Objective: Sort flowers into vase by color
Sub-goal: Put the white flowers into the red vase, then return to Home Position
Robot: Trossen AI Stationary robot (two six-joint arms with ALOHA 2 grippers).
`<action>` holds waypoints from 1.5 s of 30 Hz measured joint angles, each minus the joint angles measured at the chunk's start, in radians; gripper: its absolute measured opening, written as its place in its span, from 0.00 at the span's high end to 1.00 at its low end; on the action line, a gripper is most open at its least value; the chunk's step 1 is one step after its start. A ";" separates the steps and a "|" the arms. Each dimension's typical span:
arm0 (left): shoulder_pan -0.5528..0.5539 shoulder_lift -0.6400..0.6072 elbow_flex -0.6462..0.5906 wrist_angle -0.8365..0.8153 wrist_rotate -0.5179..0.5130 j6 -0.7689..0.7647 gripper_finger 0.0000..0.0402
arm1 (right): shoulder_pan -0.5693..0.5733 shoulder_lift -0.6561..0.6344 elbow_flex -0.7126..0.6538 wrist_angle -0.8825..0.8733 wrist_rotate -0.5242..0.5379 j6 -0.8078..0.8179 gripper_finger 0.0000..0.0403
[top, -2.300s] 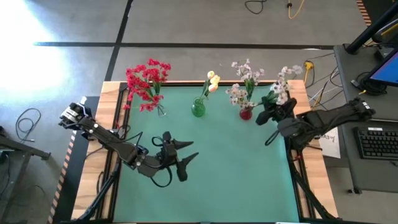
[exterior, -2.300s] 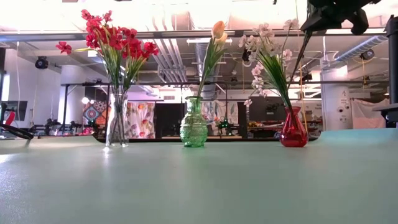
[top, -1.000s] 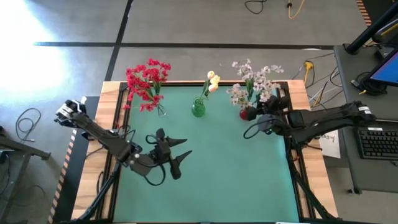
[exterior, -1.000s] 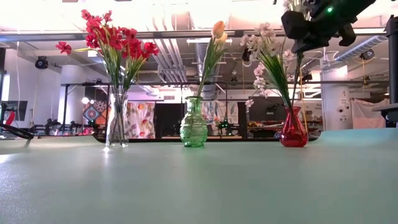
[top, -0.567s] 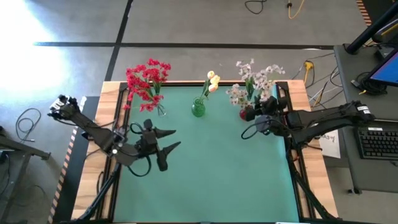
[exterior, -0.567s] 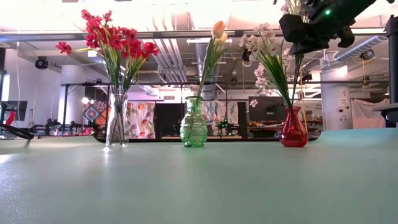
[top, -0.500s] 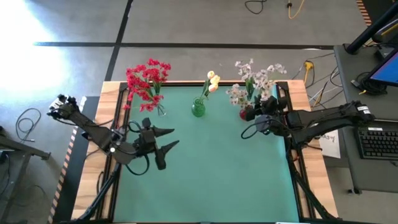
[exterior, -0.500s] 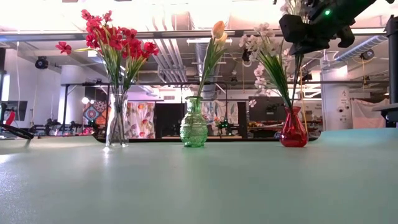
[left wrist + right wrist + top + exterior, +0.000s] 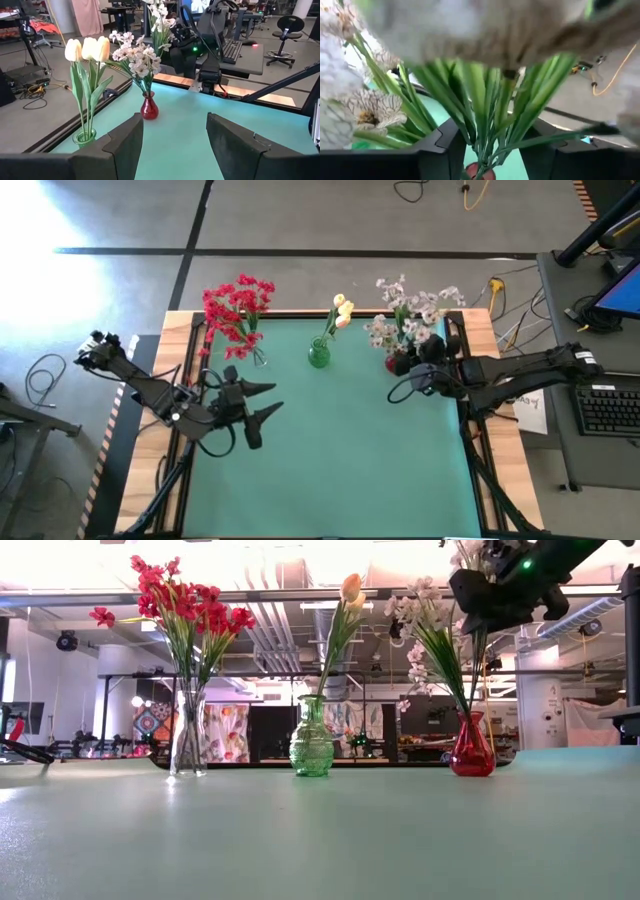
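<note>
- Your table (image 9: 340,470) has a green top, and three vases stand in a row along its far edge
- Your left arm (image 9: 150,388) reaches in from the left side of the table, well apart from the vases; the left gripper (image 9: 258,402) hangs over the mat near the clear vase with its fingers (image 9: 125,145) part open and nothing between them
- Your right arm (image 9: 530,370) stretches in from the right side toward the red vase; the right gripper (image 9: 425,360) sits high, just beside the pale sprays and above the red vase
- In the right wrist view the right gripper's fingers (image 9: 437,150) stand apart on either side of the green stems, which run down between them to the vase mouth; you cannot tell whether they touch the stems
- The red flowers (image 9: 238,310) stand bunched in the clear vase (image 9: 187,735) at the left end of the row
- The pale sprays (image 9: 405,315) fill the red vase (image 9: 472,750) at the right end; in the low view the right gripper shows above that vase, among the spray tops
- The cream buds (image 9: 342,310) stand in the green vase (image 9: 312,740) in the middle; the left wrist view shows three buds on their stems
- A keyboard (image 9: 608,408) lies on a side desk to the right of the table
</note>
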 joint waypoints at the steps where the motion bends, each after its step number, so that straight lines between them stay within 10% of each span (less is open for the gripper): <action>1: 0.000 0.001 0.000 -0.003 0.000 -0.002 0.49 | -0.005 0.000 0.000 0.000 -0.013 -0.001 0.62; 24: 0.000 0.003 0.000 -0.064 -0.039 -0.048 0.49 | -0.039 -0.010 0.000 -0.239 -0.294 0.114 0.21; 31: -0.005 -0.006 0.001 -0.114 -0.055 -0.059 0.49 | -0.038 -0.010 0.000 -0.251 -0.425 0.139 0.17; 38: -0.117 -0.104 0.067 -0.469 0.201 -0.161 0.49 | 0.002 -0.063 0.000 -0.397 -0.492 0.216 0.19; 45: -0.282 -0.191 0.048 -0.588 0.112 -0.199 0.49 | 0.078 -0.177 0.000 -0.480 -0.442 0.252 0.18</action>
